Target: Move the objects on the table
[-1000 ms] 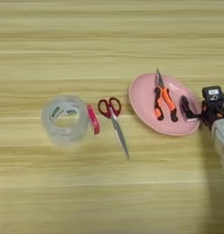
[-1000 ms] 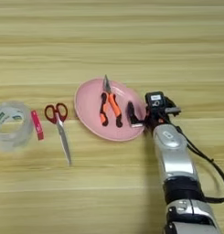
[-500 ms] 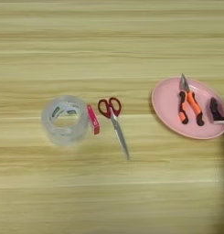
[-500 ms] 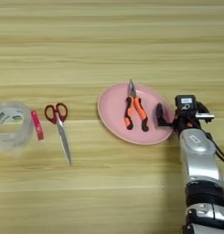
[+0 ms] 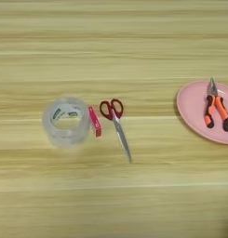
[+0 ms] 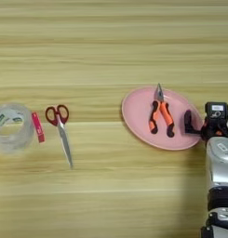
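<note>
While the plate sits in the hand's grip, you should treat every pull as a move of two things at once. Reading the table (image 5: 134, 46) from the left: the tape roll (image 5: 65, 122) stands on its side face at the far left, the small pink bar (image 5: 95, 122) lies just beside it on the right, touching or nearly so, and the scissors (image 5: 115, 125) lie close by, handles far, blades pointing near. Well to the right, apart from that group, is the pink plate (image 6: 138, 114) with the pliers (image 6: 161, 115) lying loose in its middle, tips pointing far. At the plate's right rim the hand (image 6: 195, 128) looks pinched on the edge, one black finger (image 6: 188, 122) over the rim inside; the silver forearm (image 6: 218, 172) runs down the right edge.

Judging from this, the plate is being dragged rightward. Keep it flat and slow so that the pliers don't slide or tip off. There is plenty of bare wood near, far and between the two groups, but little room shows to the right.
</note>
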You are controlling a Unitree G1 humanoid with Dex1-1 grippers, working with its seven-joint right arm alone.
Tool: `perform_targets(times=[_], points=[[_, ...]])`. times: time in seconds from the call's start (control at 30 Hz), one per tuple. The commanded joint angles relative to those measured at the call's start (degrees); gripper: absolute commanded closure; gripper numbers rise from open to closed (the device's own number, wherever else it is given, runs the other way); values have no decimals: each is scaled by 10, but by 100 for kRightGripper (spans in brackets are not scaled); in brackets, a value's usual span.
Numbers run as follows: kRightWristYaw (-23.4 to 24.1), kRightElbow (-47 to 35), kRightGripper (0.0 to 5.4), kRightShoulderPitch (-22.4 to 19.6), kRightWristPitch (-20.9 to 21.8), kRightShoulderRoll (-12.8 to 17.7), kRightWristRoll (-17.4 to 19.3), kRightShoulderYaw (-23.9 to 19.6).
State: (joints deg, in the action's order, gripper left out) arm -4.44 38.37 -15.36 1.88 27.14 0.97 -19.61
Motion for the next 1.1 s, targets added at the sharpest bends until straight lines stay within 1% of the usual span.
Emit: perform_targets(times=[0.03, 0.13, 0.27, 0.43, 0.57, 0.67, 0.8, 1.1], points=[[-9, -66, 4, -26, 29, 10, 32, -17], [-14, -119, 4, -14, 31, 0, 47, -20], [-15, -206, 4, 9, 14, -17, 56, -14], [-25, -328, 4, 53, -37, -55, 69, 11], [-29, -385, 4, 76, -83, -87, 80, 35], [-31, -396, 4, 82, -102, -105, 81, 53], [-36, -366, 4, 79, -102, -122, 76, 64], [-17, -303, 4, 63, -81, -120, 60, 53]])
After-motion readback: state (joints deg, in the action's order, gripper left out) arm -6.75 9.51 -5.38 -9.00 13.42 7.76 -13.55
